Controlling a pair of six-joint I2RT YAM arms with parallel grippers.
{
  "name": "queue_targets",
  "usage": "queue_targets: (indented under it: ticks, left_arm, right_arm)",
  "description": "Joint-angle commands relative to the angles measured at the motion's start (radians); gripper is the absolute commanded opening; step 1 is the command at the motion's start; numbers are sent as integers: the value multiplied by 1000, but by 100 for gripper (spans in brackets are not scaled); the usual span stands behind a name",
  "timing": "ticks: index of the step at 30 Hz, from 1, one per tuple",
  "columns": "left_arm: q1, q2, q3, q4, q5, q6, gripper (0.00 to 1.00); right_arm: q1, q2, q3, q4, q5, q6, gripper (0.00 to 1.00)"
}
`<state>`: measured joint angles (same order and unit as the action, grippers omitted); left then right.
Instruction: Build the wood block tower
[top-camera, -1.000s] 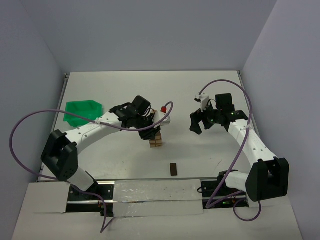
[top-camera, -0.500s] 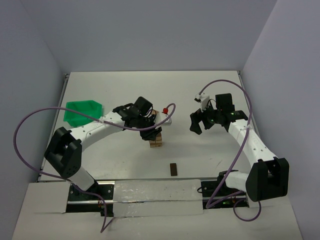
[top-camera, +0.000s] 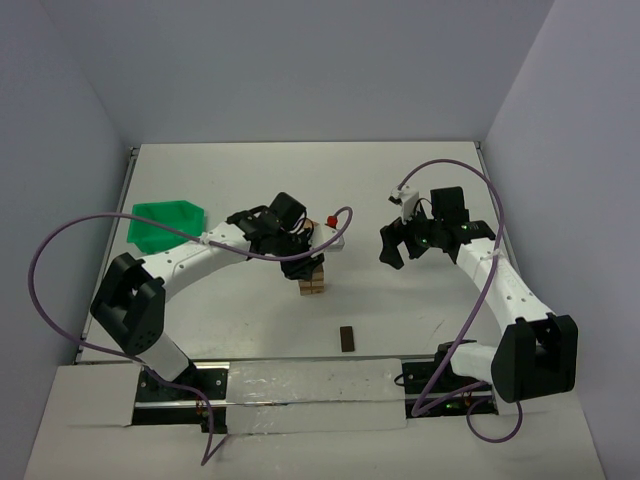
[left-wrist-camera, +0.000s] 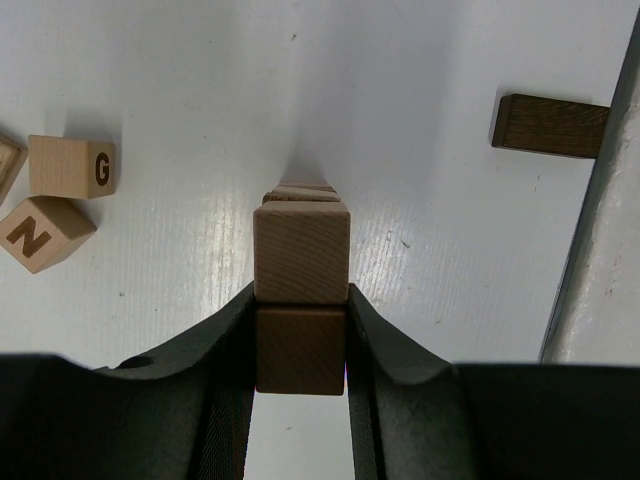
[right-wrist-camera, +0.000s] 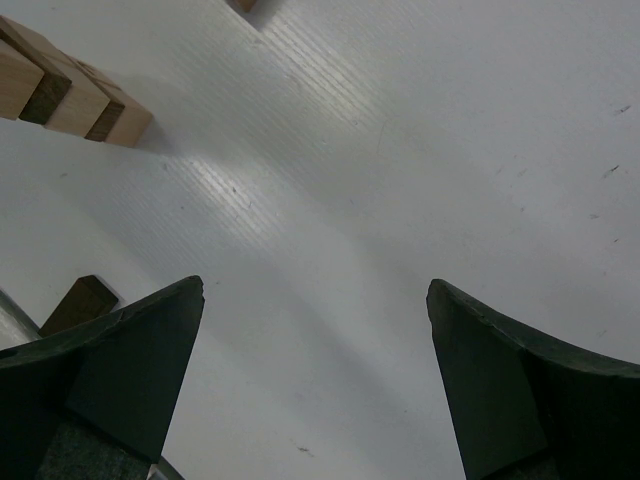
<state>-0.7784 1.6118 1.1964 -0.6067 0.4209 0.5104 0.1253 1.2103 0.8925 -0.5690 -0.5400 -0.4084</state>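
The tower is a short stack of light-tan wood blocks at the middle of the table. My left gripper is right over its top, shut on a wood block whose sides touch both fingers. In the left wrist view this block lies against another top block, with the lower layers hidden beneath. My right gripper hovers to the right of the tower, apart from it. It stands open over bare table, with nothing between its fingers. The tower's blocks show at the upper left of the right wrist view.
A dark brown block lies near the front edge, also seen as a dark block from the left wrist. Two letter cubes, G and N, sit beside the tower. A green bin stands at the left; a small red piece lies behind the tower.
The left arm's elbow has shifted slightly while its gripper stays on the tower's top. The right arm has not moved.
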Motion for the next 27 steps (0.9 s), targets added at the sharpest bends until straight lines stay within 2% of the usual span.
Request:
queue_targets:
  ticks: [1, 10, 20, 27]
  left_arm:
    - [-7, 7, 51, 38, -1, 17, 0]
    - [-7, 13, 45, 47, -8, 13, 8]
    - [-7, 12, 51, 31, -11, 21, 31]
    - [-9, 2, 51, 22, -10, 26, 40]
  right_arm:
    - [-9, 2, 43, 17, -11, 4, 100]
    - [-8, 3, 44, 15, -11, 3, 100]
    - [-9, 3, 46, 14, -11, 3, 100]
    - [-7, 2, 46, 14, -11, 5, 100]
